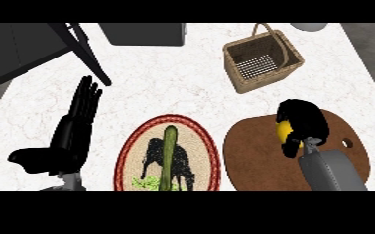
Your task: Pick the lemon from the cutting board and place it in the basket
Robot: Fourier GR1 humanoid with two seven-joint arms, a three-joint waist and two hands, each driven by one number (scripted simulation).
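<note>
Lemon [281, 130] sits clasped in the curled right hand [302, 121] above the cutting board [256, 153]; left hand [70, 129] rests flat-fingered.

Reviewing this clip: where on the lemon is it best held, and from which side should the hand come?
Across its rounded middle, coming from above. The lemon lies low on the flat cutting board, so only its top and sides are free. The right hand already curls over it this way, hiding most of it. The basket stands open-topped beyond the board.
</note>
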